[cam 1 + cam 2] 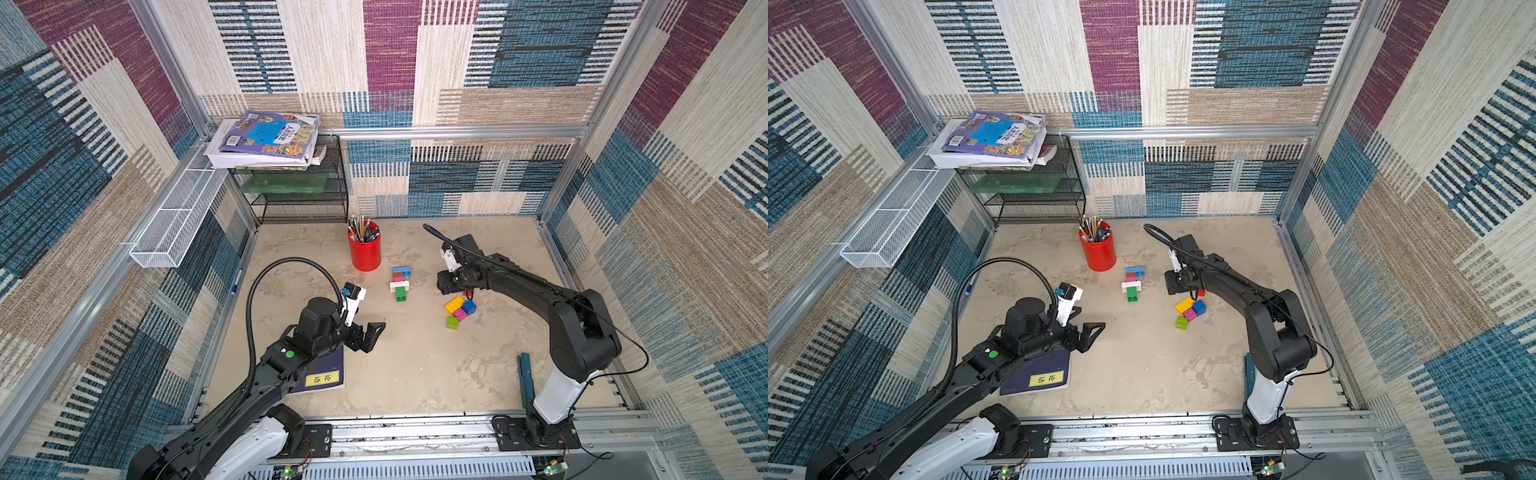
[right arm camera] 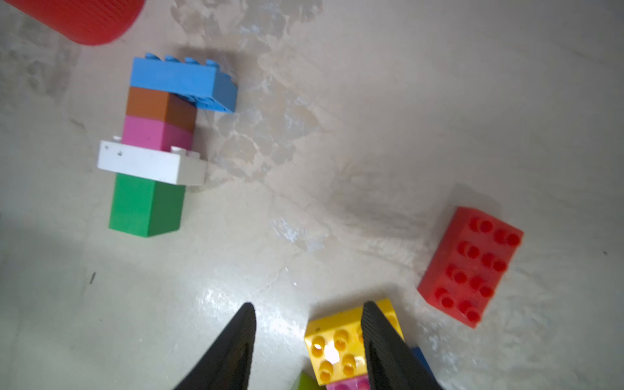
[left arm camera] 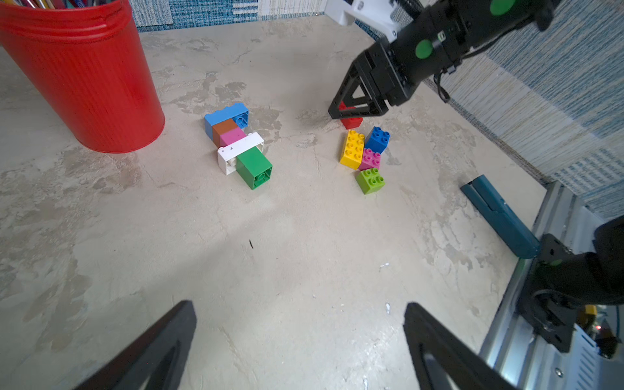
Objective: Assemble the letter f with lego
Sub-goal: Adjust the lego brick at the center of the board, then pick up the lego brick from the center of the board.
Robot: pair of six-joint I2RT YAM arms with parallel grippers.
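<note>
Right pincer (image 2: 309,307) (jaws apart) by yellow brick (image 2: 337,341), nr red brick (image 2: 469,266).

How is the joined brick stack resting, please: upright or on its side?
Lying on its side: the stack runs flat along the table, and the green brick shows its hollow underside sideways.

the left arm (image 1: 266,370) stretches forward and low, wrist level, the left gripper (image 3: 300,304) pointing ahead with its jaws spread to their widest and nothing between them. the right arm (image 1: 577,324) folds at the elbow and leans inward, wrist tipped downward, the right gripper (image 2: 309,305) hanging with jaws partly parted, gripping nothing.
</note>
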